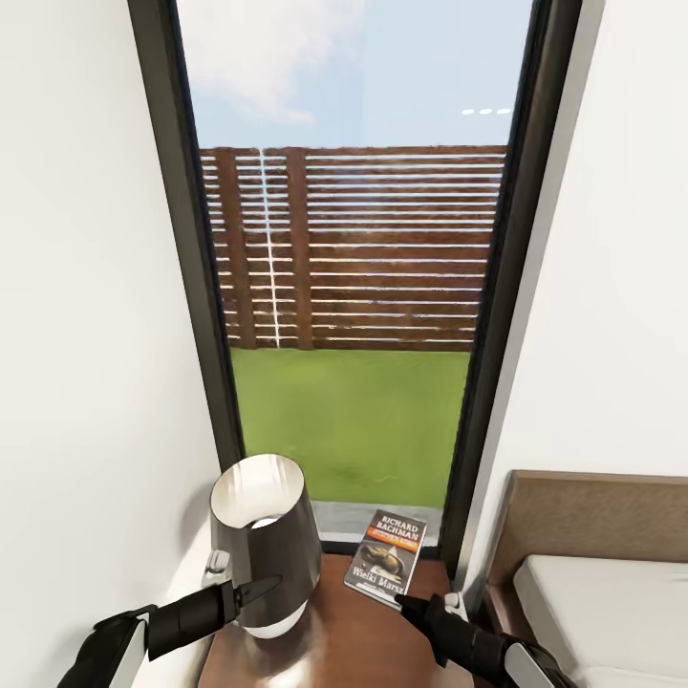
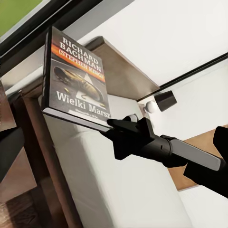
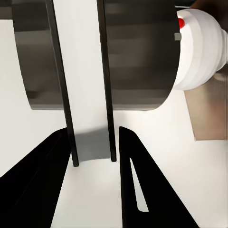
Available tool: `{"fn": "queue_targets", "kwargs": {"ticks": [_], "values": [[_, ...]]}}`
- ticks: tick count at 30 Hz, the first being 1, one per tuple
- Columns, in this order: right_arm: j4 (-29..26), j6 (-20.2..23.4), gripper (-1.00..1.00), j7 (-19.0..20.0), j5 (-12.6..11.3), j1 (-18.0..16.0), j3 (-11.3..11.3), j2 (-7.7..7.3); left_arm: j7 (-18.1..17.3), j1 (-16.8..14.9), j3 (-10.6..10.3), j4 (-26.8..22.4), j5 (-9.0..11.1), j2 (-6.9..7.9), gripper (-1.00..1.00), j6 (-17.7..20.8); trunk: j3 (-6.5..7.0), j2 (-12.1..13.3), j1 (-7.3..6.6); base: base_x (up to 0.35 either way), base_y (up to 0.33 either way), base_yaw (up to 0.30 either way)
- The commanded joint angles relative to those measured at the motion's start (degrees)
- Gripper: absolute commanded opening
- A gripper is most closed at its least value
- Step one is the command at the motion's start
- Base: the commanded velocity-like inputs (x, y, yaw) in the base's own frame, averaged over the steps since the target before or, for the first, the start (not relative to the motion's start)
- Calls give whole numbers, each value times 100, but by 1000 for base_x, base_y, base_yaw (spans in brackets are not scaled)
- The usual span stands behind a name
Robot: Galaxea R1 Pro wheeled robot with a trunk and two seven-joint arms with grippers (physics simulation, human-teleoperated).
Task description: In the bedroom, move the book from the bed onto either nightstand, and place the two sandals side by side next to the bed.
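The right end effector (image 1: 406, 601) is clenched on the lower edge of the one book (image 1: 386, 555), holding it just over the nightstand (image 1: 354, 640) surface, so the placing step looks in hand; next it should lower and let go. The left end effector (image 1: 272, 581), apparently open and empty, points at the single lamp (image 1: 265, 543), with one bed (image 1: 612, 612) beside the right one.

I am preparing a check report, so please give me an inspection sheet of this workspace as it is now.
Surface: nightstand, glossy dark wood, carries the lamp.
Job's things: book held by one edge over the nightstand; bed at right.
Clutter: lamp, black shade, white base.
Grippers: right gripper shut on the book; left gripper beside the lamp, jaws apparently open.
Cables: nothing seen.
Surroundings: tall window, fence, lawn, white walls.
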Motion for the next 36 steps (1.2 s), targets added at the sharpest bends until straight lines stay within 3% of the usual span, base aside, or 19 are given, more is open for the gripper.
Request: {"fn": "queue_targets", "kwargs": {"ticks": [1,8,22,28,36], "values": [[0,43,-100,-58,-55,-5,15,-4,-8,-3,2,0,19,0,100,51,-28,-49,24,0,0,0],[2,57,-100,-553,-58,-5,8,-4,-8,-2,2,3,19,5,100,51,-153,-330,178,0,0,0],[5,84,-100,-580,-69,-5,12,-4,-5,-4,2,8,19,7,100,51,-405,-892,485,0,0,0],[14,706,-100,-580,-75,-5,11,-4,-3,-3,2,8,19,1,100,51,-513,-1132,617,0,0,0],[11,825,-100,-579,-79,-5,7,-4,-3,-3,2,8,20,1,100,51,-656,-1453,793,0,0,0]]}}
